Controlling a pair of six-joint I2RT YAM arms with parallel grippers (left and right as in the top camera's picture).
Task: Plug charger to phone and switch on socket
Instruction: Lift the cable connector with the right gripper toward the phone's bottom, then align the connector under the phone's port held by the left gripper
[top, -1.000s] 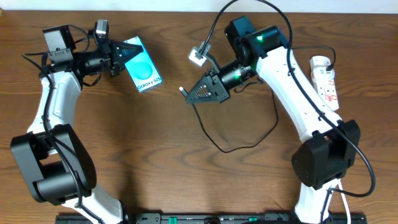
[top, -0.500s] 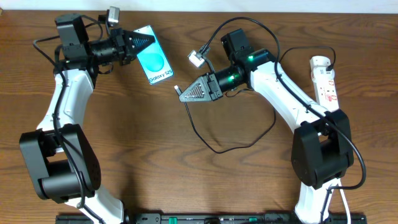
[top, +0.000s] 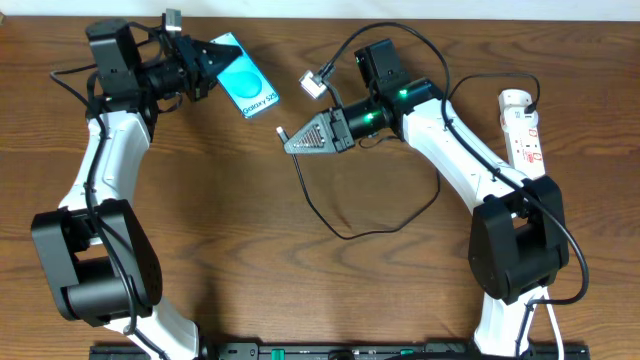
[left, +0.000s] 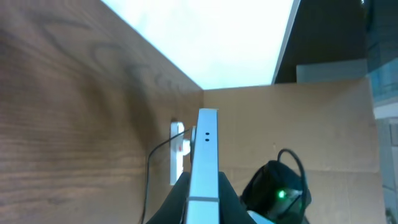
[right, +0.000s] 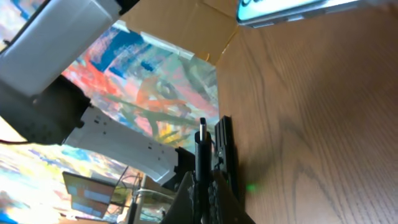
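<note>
The phone (top: 248, 85), cyan-blue screen with dark text, is held tilted above the table at the back left, pinched by my left gripper (top: 214, 62), which is shut on its end. In the left wrist view the phone (left: 204, 158) shows edge-on between the jaws. My right gripper (top: 292, 140) is shut on the charger's black plug (right: 202, 146); its small tip (top: 280, 130) points left toward the phone with a gap between them. The thin black cable (top: 350, 225) loops over the table. The white socket strip (top: 522, 130) lies at the far right.
The right arm's own wrist camera sits on its mount between the phone and the right arm. The table's back edge runs just behind the phone. The socket also shows far off in the left wrist view (left: 177, 152).
My left gripper lifted the phone toward the back and swung it right. My right gripper carried the charger plug left and back, slightly down, closing the gap to the phone.
</note>
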